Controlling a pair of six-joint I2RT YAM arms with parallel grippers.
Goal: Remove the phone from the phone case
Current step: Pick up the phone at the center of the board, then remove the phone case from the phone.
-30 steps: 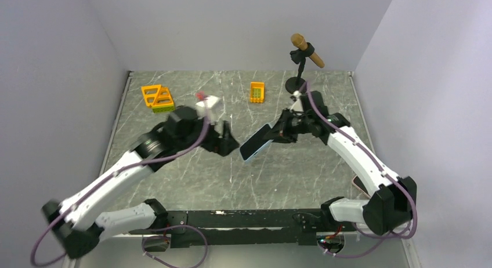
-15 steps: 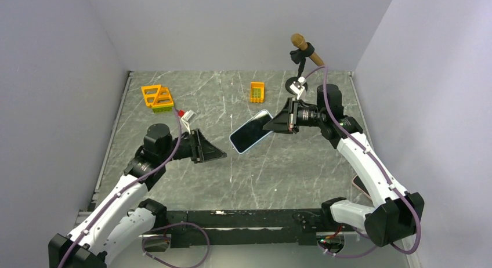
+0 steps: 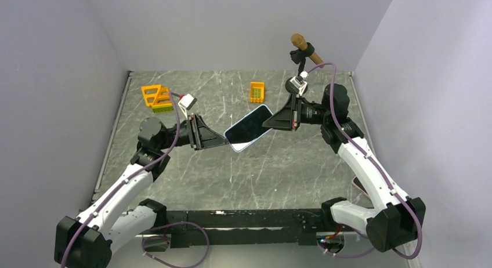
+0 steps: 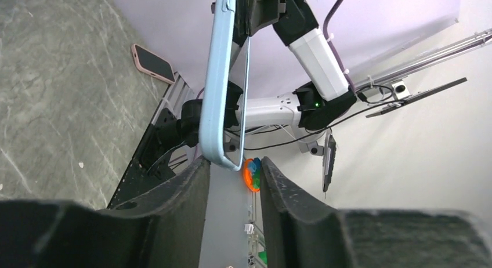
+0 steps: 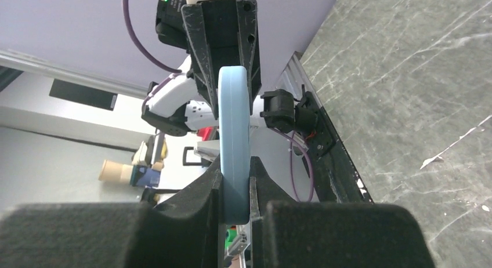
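Note:
The phone [image 3: 247, 127], dark screen up, sits in its light blue phone case [image 3: 260, 138] and hangs tilted in the air above the table's middle. My right gripper [image 3: 271, 123] is shut on the upper right end, pads pressed on both faces of the case [image 5: 234, 134]. My left gripper [image 3: 223, 141] is at the lower left end. In the left wrist view the case's corner [image 4: 219, 155] just enters my left gripper [image 4: 232, 160]. One finger [image 4: 191, 175] lies against the case. The other stands apart from the glass, so the jaws are partly narrowed but open.
Two orange toy blocks [image 3: 157, 97] [image 3: 257, 91] lie at the back of the marble table [image 3: 278, 169]. A microphone on a stand [image 3: 306, 50] stands back right. A pink phone [image 3: 360, 187] lies at the right edge near my right arm's base.
My right arm raised the cased phone. My left arm drew back, narrowed its jaws from wide open, and came up to the phone's lower end.

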